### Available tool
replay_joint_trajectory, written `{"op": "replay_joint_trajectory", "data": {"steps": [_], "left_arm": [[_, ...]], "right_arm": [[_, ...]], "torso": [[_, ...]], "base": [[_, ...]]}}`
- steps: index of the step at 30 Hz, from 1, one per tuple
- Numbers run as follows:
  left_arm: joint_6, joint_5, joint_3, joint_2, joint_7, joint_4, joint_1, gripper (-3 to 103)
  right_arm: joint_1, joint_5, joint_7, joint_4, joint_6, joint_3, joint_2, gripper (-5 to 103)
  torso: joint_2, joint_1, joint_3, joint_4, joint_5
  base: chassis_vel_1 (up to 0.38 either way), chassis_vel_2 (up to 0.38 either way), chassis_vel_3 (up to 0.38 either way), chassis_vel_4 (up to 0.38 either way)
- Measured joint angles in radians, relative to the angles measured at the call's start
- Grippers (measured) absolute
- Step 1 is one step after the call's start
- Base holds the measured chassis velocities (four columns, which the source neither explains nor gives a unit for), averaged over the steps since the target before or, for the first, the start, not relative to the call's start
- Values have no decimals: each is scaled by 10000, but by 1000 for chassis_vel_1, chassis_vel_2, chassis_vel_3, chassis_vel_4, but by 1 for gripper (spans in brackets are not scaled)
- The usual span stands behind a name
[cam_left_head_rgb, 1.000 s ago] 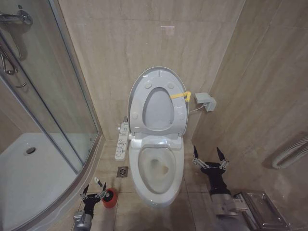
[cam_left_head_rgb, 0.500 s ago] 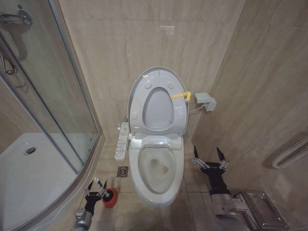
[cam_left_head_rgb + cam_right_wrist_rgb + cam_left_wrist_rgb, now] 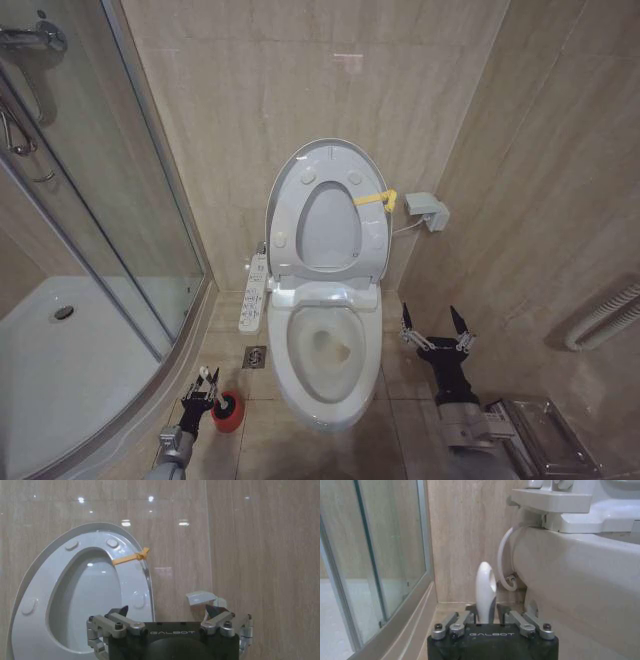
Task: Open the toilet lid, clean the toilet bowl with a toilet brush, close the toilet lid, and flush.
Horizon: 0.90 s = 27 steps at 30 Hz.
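- Your left gripper [image 3: 205, 394] has slid in since a second ago: it sat short of the red holder [image 3: 228, 411] with its fingers spread, and now it is just left of the holder with its jaws drawn in around the toilet brush [image 3: 485, 591] handle.
- In the left wrist view the white looped handle stands upright between the jaws, dead centre; the pads sit just beside it, and you cannot tell whether they are pressing it yet.
- Expect the brush to be light, stiff, slick plastic. Grip the handle low on the straight part below the loop, squarely, or it may twist in the jaws.
- The holder looks light too; in my judgement it could lift with the brush.
- Your right gripper [image 3: 432, 330] hangs to the right of the toilet bowl [image 3: 327, 352], jaws spread wide, holding nothing.
- The toilet lid [image 3: 328, 211] stands open against the wall, beyond both jaws, its yellow strap [image 3: 129, 558] on its edge.
- Writing: "GALBOT" reads on both gripper bodies; the button panel [image 3: 254, 292] marks are too small to read.
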Motion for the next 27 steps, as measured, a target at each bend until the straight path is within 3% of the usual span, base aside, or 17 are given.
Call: {"op": "replay_joint_trajectory", "data": {"steps": [5, 6, 23, 27], "left_arm": [[-76, 7, -56, -38, 46, -33, 119, 30], [-108, 9, -78, -38, 76, -34, 148, 20], [-698, 378, -374, -117, 18, -831, 501, 20], [-693, 359, -412, -131, -159, -1724, 1012, 20]], "right_arm": [[0, 0, 0, 0, 0, 0, 0, 100], [0, 0, 0, 0, 0, 0, 0, 100], [0, 0, 0, -1, 0, 0, 0, 100], [0, 0, 0, 0, 0, 0, 1, 100]], "torso": [[0, 0, 0, 0, 0], [0, 0, 0, 0, 0], [0, 0, 0, 0, -1], [0, 0, 0, 0, -1]], "base": [[0, 0, 0, 0], [0, 0, 0, 0], [0, 0, 0, 0], [0, 0, 0, 0]]}}
